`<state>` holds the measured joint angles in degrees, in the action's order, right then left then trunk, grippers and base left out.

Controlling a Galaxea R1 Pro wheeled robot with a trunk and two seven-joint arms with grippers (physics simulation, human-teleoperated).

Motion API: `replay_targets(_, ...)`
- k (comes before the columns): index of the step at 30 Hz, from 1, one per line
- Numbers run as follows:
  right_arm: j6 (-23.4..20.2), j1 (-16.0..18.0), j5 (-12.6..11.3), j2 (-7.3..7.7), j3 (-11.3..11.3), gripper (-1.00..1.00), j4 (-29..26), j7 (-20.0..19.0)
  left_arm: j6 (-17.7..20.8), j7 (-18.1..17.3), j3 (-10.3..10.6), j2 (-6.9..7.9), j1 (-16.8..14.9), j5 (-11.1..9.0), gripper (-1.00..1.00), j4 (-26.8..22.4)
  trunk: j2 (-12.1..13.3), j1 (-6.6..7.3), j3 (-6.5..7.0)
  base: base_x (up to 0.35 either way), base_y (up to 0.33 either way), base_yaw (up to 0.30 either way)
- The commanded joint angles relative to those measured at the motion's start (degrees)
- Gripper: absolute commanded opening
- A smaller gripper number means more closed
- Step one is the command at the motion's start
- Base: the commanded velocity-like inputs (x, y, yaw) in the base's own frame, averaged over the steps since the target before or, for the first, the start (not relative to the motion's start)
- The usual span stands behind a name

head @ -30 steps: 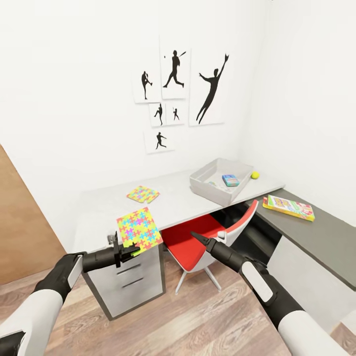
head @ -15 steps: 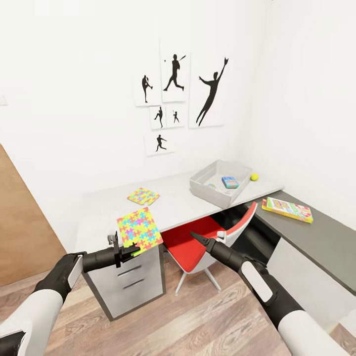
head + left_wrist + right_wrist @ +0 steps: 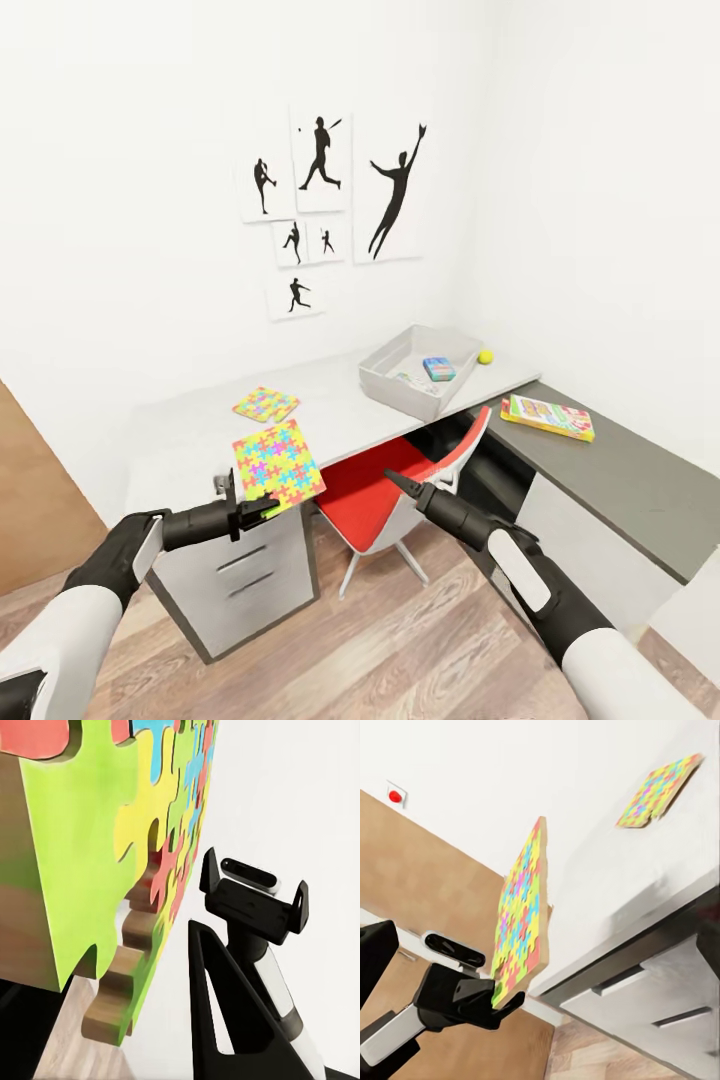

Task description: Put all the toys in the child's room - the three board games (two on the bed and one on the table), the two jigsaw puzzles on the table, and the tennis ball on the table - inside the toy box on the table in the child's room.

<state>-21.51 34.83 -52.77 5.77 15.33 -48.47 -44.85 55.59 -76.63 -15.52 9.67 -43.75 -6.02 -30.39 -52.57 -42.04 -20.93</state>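
My left pincer (image 3: 250, 508) is clamped on one jigsaw puzzle (image 3: 277, 466) by its near edge; my right pincer (image 3: 392, 480) is open and empty. Carry the puzzle level, right and far along the worktop (image 3: 335, 412), releasing low inside the toy box (image 3: 392, 384).

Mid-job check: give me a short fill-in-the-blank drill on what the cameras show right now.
1. The left gripper holds a multicoloured jigsaw puzzle square by its lower ____.
2. The second bright jigsaw square lies flat on the white-topped ____.
3. The small yellow-green tennis ball sits beside the light-grey toy box, not ____ it.
4. The yellow-red board game box rests on the ____ grey counter top.

Missing words: edge; table; inside; dark
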Motion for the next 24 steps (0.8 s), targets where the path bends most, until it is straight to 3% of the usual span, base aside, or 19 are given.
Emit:
replay_targets(1,-0.46,0.06,-0.61,0.04,0.14,1.00,0.03,0.03,0.43,-0.10,-0.04,0.02,-0.02,-0.05,-1.00,-0.02,0.37,0.22,0.12,0.000,0.000,-0.276)
replay_targets(9,-0.38,0.06,-0.60,0.03,0.13,1.00,0.01,0.03,0.40,-0.10,-0.04,0.03,-0.02,-0.04,-1.00,-0.02,3.58,1.98,1.55,0.000,0.000,-0.279)
replay_targets(15,2.52,0.06,-0.71,0.09,0.13,1.00,0.03,-0.06,0.39,-0.10,-0.04,0.01,-0.02,-0.02,-1.00,-0.02,5.98,3.29,2.63,0.000,0.000,-0.271)
replay_targets(24,3.63,0.06,-0.68,0.10,0.22,1.00,-0.01,-0.02,0.39,-0.10,-0.04,0.05,-0.02,0.01,-1.00,-0.02,9.59,5.27,4.25,0.000,0.000,-0.057)
